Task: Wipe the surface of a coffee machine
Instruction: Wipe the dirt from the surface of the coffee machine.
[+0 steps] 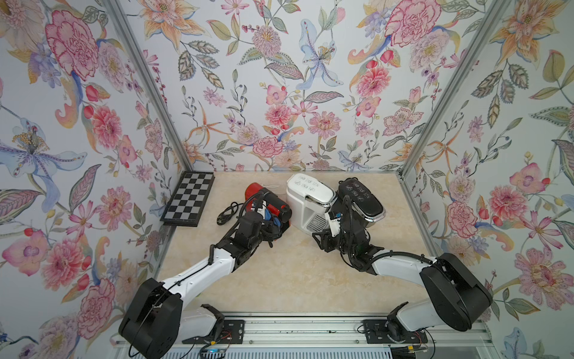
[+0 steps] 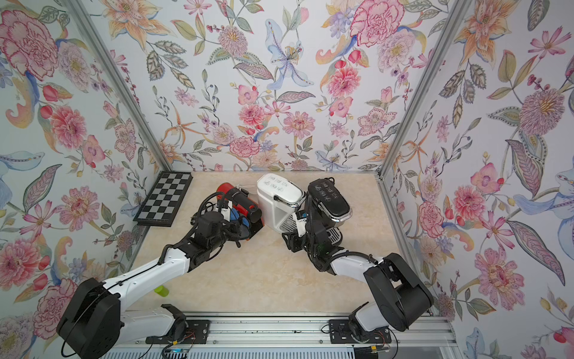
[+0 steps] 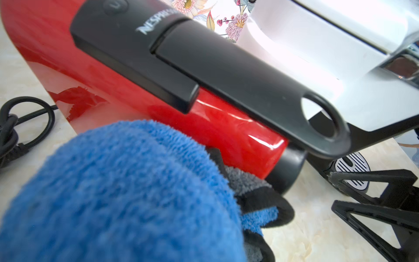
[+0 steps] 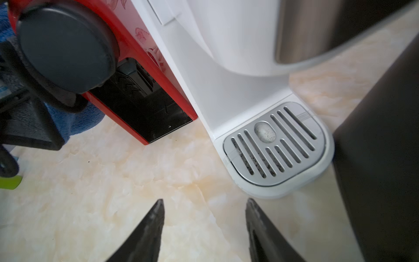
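1. Grip state. My left gripper (image 1: 275, 229) is clenched on a blue microfibre cloth (image 3: 127, 192). The bunched pile bulges ahead of the jaws and hides them in the left wrist view. My right gripper (image 4: 205, 202) stands part-way apart with nothing between its jaws, above bare tabletop (image 1: 295, 279).

2. Location of work. The red coffee machine (image 3: 226, 127) stands towards the far edge of the tabletop, left of centre, just beside a white machine (image 1: 310, 192). A black machine (image 1: 360, 199) stands to the right of that.

3. Governing relation. The long axis of the red body runs from the far edge obliquely towards the near right corner. Its left flank lies directly ahead of the cloth. The cloth is at the panel, but the pile hides the line of contact. I judge that the next stroke should run parallel to this axis. My left arm is the nearer one; my right gripper faces the white machine's slotted drip tray (image 4: 272, 145).

4. Surfaces. The red shell is hard, glossy and rounded at the front. A matte black lever (image 3: 226, 74) with a ring-shaped end lies along the top. The cloth is soft and deep-piled, with grey and black edging. A coiled black cable (image 1: 228, 213) lies just left of the machine, near the stroke path
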Robot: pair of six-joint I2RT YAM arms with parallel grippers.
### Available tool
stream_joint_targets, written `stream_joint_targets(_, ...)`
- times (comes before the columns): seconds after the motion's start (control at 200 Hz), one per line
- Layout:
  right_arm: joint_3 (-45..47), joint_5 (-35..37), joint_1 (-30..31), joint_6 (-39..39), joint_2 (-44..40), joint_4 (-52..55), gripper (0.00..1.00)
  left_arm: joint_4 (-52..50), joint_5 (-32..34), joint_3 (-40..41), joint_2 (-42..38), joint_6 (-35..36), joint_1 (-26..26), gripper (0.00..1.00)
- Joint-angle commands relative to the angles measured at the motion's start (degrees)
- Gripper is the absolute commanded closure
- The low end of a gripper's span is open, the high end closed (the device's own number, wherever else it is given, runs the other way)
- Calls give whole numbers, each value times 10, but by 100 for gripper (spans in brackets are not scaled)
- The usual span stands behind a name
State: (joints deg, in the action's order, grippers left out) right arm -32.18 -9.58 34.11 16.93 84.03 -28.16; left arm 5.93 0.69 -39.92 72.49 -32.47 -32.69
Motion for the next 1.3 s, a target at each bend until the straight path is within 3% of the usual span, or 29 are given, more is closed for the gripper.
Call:
stream_joint_targets(0.0,-12,0,2,3,5,-7,42,15,17,-4,-3,-17,-28,100)
stream_joint_targets(0.44,-15,0,5,2,7,-4,41,99,18,17,64,-69,-94,100)
stream_joint_targets(0.756,-14,2,5,1,1,-1,41,206,26,19,164,-92,-98,100)
stream_joint_targets(1.011,-13,1,5,1,-2,0,41,205,96,42,200,-104,-76,100)
stream_joint_targets(1.171,-13,0,5,1,-3,0,41,195,119,87,177,-110,-36,100)
stream_joint_targets(1.296,-13,0,5,2,-2,0,41,185,128,127,114,-112,-4,100)
